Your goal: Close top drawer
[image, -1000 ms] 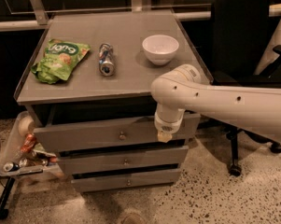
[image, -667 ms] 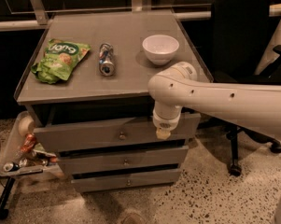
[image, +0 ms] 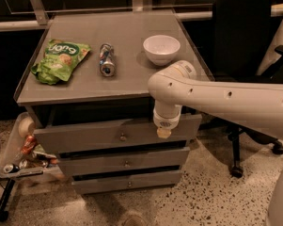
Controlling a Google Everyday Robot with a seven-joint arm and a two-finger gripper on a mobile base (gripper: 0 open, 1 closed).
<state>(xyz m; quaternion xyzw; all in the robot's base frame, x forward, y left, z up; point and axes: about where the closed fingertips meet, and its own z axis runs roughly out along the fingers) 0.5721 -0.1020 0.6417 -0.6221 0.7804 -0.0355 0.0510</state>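
The top drawer (image: 84, 135) is a wide grey wood-grain front with a small round knob (image: 123, 137) at its centre. It stands out a little from the cabinet, with a dark gap above it. My gripper (image: 163, 133) hangs from the white arm and sits against the right part of the drawer front, right of the knob. Below are the two lower drawer fronts (image: 127, 163), each with its own knob.
On the cabinet top (image: 131, 79) lie a green snack bag (image: 60, 60), a can on its side (image: 106, 59) and a white bowl (image: 161, 49). A bin with litter (image: 19, 149) stands at the left. A black office chair (image: 244, 41) stands at the right.
The gripper and arm have shifted slightly left along the drawer front. The drawer's position looks about the same.
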